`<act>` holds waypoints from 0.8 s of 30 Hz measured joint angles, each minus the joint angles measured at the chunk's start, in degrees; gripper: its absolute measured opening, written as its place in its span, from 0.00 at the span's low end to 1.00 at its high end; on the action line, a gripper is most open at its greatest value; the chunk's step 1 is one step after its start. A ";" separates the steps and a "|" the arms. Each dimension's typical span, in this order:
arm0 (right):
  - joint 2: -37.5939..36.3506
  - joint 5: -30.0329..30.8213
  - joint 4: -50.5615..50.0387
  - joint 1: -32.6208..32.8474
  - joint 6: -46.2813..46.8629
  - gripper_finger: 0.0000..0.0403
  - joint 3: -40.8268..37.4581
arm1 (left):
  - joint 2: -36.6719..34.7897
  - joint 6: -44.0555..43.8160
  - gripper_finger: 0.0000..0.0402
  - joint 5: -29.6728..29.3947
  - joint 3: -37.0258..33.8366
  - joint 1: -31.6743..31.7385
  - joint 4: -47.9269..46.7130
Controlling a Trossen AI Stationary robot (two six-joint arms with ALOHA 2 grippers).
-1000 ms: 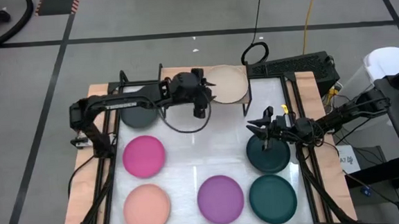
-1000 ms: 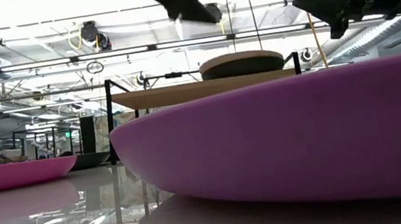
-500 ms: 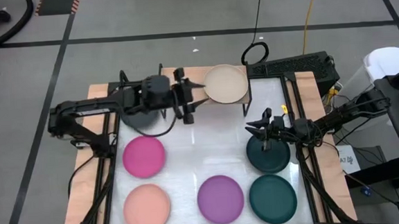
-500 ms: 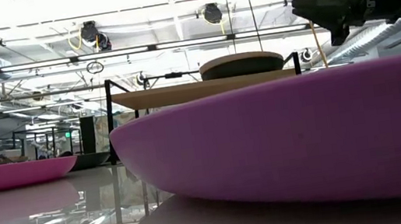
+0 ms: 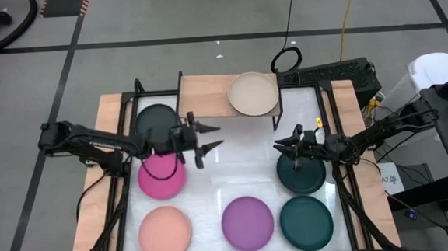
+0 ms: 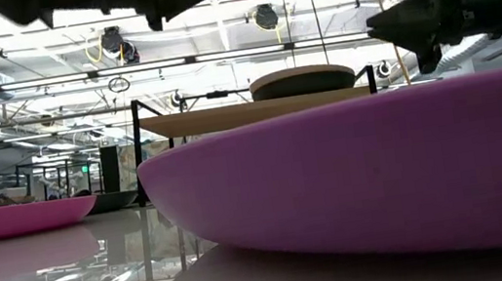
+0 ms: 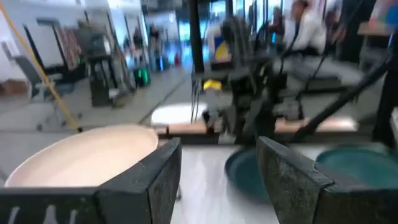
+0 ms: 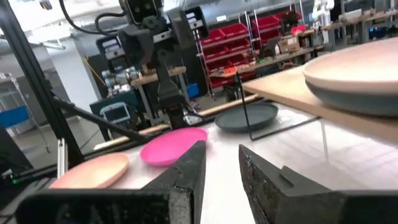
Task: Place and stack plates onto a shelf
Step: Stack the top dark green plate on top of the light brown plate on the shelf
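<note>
The beige plate (image 5: 253, 94) sits on a charcoal plate on the light-wood shelf (image 5: 205, 89); in the low view this stack (image 6: 302, 80) shows on the shelf board (image 6: 247, 113). On the table lie a charcoal plate (image 5: 156, 116), magenta (image 5: 159, 180), salmon pink (image 5: 164, 229), purple (image 5: 247, 221) and two dark teal plates (image 5: 306, 222). My left gripper (image 5: 211, 138) hovers open above the table beside the magenta plate, holding nothing. My right gripper (image 5: 282, 144) hovers open above the far edge of the other teal plate (image 5: 301, 175).
Black rails run along the table's left and right sides (image 5: 122, 186). The shelf's thin black legs (image 5: 276, 114) stand at the far side. Bare white tabletop (image 5: 242, 167) lies between the two grippers. Cables and a black box (image 5: 338, 76) sit beyond the far right corner.
My left gripper has drawn back from the beige plate on the shelf, moving toward the table's left and then near edge, and now hangs over the table beside the magenta plate. The beige plate has stayed on the shelf.
</note>
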 joint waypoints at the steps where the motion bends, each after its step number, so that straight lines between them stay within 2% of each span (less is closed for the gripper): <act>1: 0.02 0.01 -0.15 0.00 -0.04 0.20 -0.01 | -0.02 0.07 0.53 -0.03 -1.62 -0.25 2.76; 7: 0.03 0.26 -0.76 -0.04 -0.41 0.20 0.00 | -0.78 1.52 0.53 -0.58 -4.32 -0.15 8.75; 24: 0.03 2.03 -0.26 -0.90 -2.11 0.20 -0.01 | -0.55 -0.49 0.53 -0.55 -4.31 0.06 9.02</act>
